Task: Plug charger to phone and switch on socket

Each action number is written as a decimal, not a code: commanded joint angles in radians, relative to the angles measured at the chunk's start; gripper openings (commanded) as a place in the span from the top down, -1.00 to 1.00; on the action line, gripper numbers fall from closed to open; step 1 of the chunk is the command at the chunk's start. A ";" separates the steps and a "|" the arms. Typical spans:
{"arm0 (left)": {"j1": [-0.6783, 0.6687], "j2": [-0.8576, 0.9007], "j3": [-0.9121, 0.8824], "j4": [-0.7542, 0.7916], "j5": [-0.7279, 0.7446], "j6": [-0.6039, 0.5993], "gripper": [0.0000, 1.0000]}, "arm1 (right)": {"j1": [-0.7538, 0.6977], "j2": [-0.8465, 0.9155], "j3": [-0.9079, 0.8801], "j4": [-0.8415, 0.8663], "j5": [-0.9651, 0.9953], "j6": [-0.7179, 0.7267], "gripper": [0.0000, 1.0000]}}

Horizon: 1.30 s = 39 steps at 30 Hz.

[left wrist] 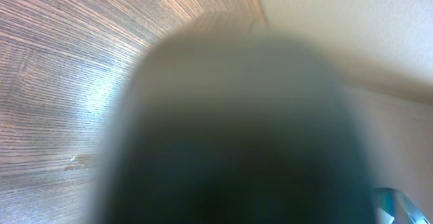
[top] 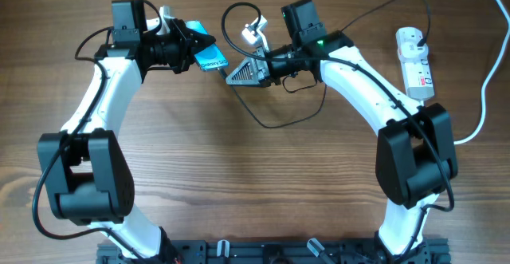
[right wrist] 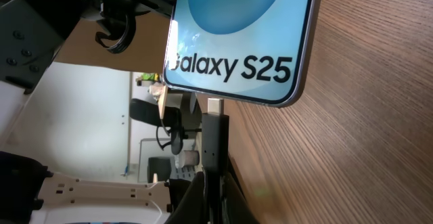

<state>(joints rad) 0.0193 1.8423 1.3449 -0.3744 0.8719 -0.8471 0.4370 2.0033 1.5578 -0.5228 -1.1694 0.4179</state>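
Note:
My left gripper [top: 197, 51] is shut on the phone [top: 212, 59], holding it off the table with its turquoise screen up. In the left wrist view a dark blur [left wrist: 230, 136] fills the lower middle of the frame and hides the fingers. The phone [right wrist: 237, 41] reads "Galaxy S25" in the right wrist view. My right gripper [right wrist: 211, 200] is shut on the charger [right wrist: 215, 143], whose metal tip meets the phone's bottom edge; how deep it sits I cannot tell. Overhead, the right gripper [top: 233, 74] is just right of the phone. The black charger cable [top: 275, 122] loops across the table. The socket [top: 415, 63] lies far right.
A thick white cord [top: 484, 96] runs from the socket area off the right edge. A small white piece [top: 253, 33] sits by the cable loop behind the grippers. Both arm bases stand at the front edge, with bare wooden table [top: 255, 184] between them.

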 commanded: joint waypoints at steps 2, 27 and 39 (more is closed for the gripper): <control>-0.005 -0.008 0.011 0.027 0.013 -0.007 0.92 | 0.005 -0.016 0.000 0.002 -0.004 -0.014 0.91; -0.005 -0.008 0.011 0.044 0.063 -0.025 0.92 | 0.005 -0.016 0.000 0.032 0.012 0.031 0.91; -0.030 -0.008 0.011 0.048 0.074 -0.021 0.92 | 0.005 -0.016 0.000 0.012 0.027 0.053 0.91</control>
<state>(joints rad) 0.0124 1.8423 1.3449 -0.3317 0.8909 -0.8707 0.4377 2.0033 1.5578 -0.5011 -1.1660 0.4629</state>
